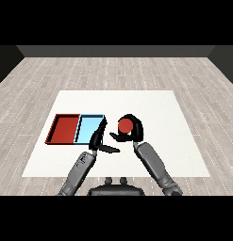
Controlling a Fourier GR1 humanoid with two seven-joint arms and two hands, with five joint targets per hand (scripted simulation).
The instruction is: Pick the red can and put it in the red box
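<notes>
The red can (124,125) stands just right of the light blue tray (89,128), near the middle of the white table (155,113). My right hand (132,129) is curled round it, fingers over its far side and thumb under its near side. The red tray (65,128) lies at the left, side by side with the light blue one. My left hand (98,138) hovers at the light blue tray's right edge with straight fingers and holds nothing.
Both trays sit on the table's left half and show nothing inside. The two forearms come in from the lower corners and stay apart near the table's middle. Grey wooden floor surrounds the table.
</notes>
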